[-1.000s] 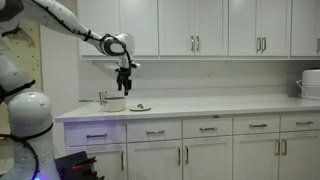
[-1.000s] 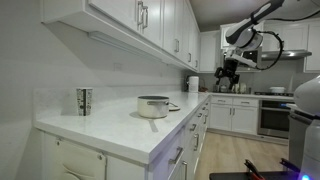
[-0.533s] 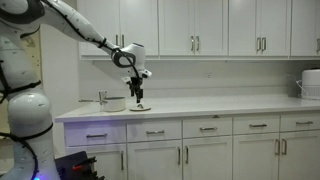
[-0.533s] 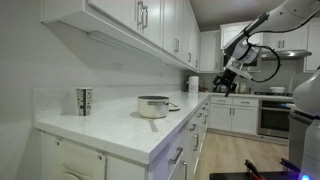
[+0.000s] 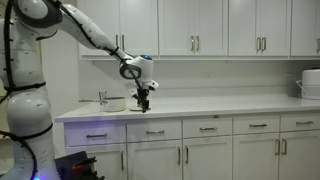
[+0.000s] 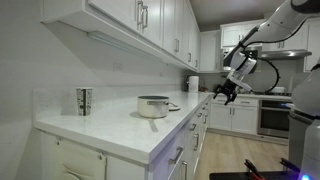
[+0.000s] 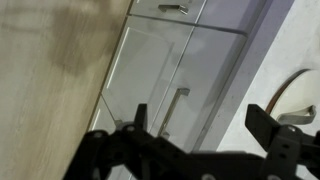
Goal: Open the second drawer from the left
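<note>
The second drawer from the left [image 5: 155,131] is a shallow white drawer with a short silver bar handle, and it is shut. It sits under the white countertop [image 5: 200,106]. My gripper [image 5: 145,100] hangs open and empty just above the counter's front edge, above this drawer. It also shows in an exterior view [image 6: 222,92], out in front of the counter. In the wrist view the open jaws [image 7: 200,125] look down at a white drawer front [image 7: 150,70] with a horizontal handle. Above it is a cabinet door's handle [image 7: 172,8]; I cannot tell which door it belongs to.
The leftmost drawer [image 5: 97,135] has a silver handle. A pot [image 5: 114,103] [image 6: 153,105] and a patterned cup [image 6: 84,100] stand on the counter. A white appliance [image 5: 310,84] stands far along it. Upper cabinets [image 5: 195,28] hang above. An oven [image 6: 272,112] stands across the room.
My gripper has moved along the counter away from the pot and downward, from above the pot to just over the counter's front edge. Jaws stay open.
</note>
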Controlling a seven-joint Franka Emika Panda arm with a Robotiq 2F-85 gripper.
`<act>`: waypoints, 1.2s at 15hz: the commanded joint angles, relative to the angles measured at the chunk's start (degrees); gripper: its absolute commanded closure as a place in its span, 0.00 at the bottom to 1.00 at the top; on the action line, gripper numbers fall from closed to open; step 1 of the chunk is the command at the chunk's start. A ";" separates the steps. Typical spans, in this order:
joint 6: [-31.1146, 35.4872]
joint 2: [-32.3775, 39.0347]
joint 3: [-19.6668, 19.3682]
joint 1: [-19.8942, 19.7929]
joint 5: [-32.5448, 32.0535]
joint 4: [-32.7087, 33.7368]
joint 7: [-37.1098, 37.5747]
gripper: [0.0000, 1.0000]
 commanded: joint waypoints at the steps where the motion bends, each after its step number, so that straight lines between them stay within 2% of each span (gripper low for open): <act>1: 0.92 2.44 0.43 -1.41 5.15 0.61 -3.43 0.00; 10: 3.06 6.75 1.50 -3.03 19.99 1.23 -6.92 0.00; 18: 7.00 15.12 3.36 -3.55 26.56 4.30 -7.86 0.00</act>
